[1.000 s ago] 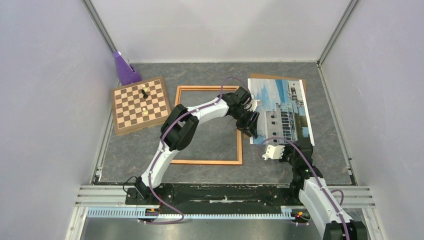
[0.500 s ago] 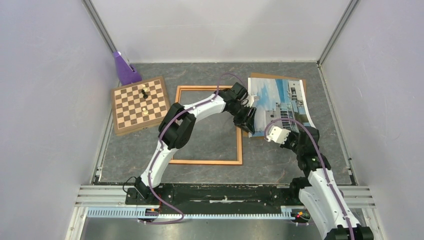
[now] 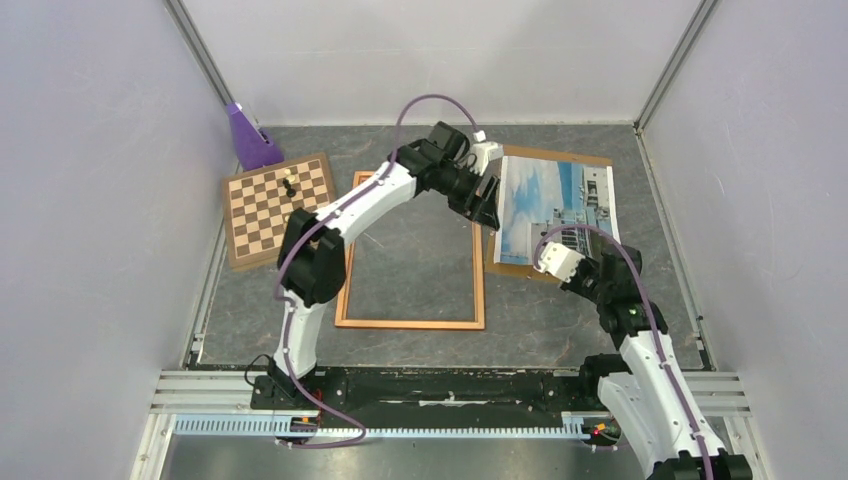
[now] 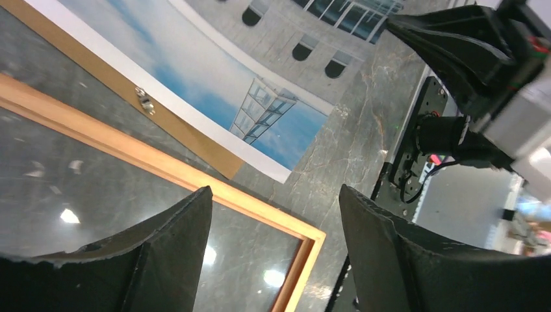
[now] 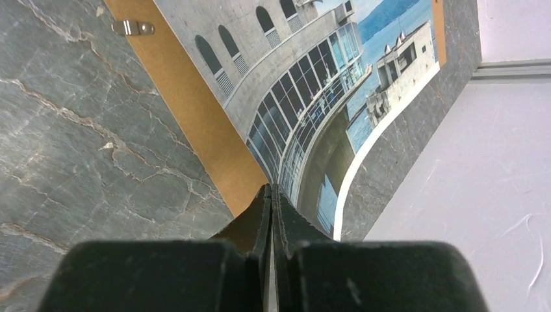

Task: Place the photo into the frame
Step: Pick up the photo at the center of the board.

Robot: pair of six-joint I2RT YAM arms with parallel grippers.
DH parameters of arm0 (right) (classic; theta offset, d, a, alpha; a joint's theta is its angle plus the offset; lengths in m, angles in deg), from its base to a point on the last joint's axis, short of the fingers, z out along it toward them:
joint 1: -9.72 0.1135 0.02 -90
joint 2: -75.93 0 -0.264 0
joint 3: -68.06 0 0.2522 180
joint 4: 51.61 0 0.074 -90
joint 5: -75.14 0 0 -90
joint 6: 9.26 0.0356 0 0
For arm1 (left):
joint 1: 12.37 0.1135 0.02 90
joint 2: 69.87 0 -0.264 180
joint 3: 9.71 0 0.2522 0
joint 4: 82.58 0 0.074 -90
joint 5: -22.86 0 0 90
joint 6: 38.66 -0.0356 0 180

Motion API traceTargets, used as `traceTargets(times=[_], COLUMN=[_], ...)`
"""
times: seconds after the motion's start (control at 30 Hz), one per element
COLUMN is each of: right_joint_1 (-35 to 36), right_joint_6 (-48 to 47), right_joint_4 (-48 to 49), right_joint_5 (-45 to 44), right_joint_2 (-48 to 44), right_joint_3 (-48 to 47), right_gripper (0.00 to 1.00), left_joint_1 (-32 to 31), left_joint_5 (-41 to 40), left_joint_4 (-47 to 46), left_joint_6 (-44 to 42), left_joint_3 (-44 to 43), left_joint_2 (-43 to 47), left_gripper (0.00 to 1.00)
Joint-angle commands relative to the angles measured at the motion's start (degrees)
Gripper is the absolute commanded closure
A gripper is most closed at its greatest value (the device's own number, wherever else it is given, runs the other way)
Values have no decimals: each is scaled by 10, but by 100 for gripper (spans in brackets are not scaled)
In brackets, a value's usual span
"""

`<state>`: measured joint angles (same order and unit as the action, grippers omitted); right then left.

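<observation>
The photo (image 3: 555,205), a pale building under blue sky, lies on a brown backing panel (image 3: 497,262) to the right of the orange-brown frame (image 3: 478,285). My right gripper (image 3: 548,252) is shut on the photo's near edge, and the print (image 5: 305,91) curves up from its fingertips (image 5: 271,190). My left gripper (image 3: 489,210) hovers open above the frame's right rail, beside the photo's left edge, with nothing between its fingers. In the left wrist view the left gripper (image 4: 274,190) stands over the frame's corner (image 4: 310,234), with the photo (image 4: 214,71) beyond.
A chessboard (image 3: 280,208) with a few pieces lies left of the frame, and a purple object (image 3: 250,140) stands in the far left corner. The backing panel (image 5: 195,117) carries small metal clips (image 5: 133,27). Pale walls close in on three sides.
My left gripper has opened and drawn back toward the far end of the frame's right rail. The right gripper has moved forward, shut on the photo's near edge and lifted it.
</observation>
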<state>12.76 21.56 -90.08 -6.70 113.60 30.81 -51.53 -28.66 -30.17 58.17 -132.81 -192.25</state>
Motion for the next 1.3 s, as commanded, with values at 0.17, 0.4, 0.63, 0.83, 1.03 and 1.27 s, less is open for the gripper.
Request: traceTargets(times=[0.17, 0.4, 0.63, 0.83, 1.03, 1.27], right_joint_1=[1, 1, 1, 1, 1, 1], right_joint_6=[78, 138, 177, 194, 207, 220], right_joint_4=[-22, -61, -71, -71, -70, -71], right_joint_5=[50, 73, 78, 76, 69, 71], right_joint_2=[39, 82, 103, 108, 109, 117], right_joint_3=[-92, -153, -191, -194, -202, -205], right_gripper=[100, 100, 100, 100, 100, 100], left_joint_1=[-12, -52, -97, -106, -107, -108], left_joint_5=[24, -14, -69, -88, -82, -90], left_joint_4=[2, -26, -50, -106, -120, -145], left_joint_6=[-224, -307, -368, -352, -359, -353], left_joint_3=[56, 75, 62, 68, 69, 90], left_joint_2=[109, 116, 78, 46, 16, 2], left_gripper=[18, 16, 15, 14, 14, 16])
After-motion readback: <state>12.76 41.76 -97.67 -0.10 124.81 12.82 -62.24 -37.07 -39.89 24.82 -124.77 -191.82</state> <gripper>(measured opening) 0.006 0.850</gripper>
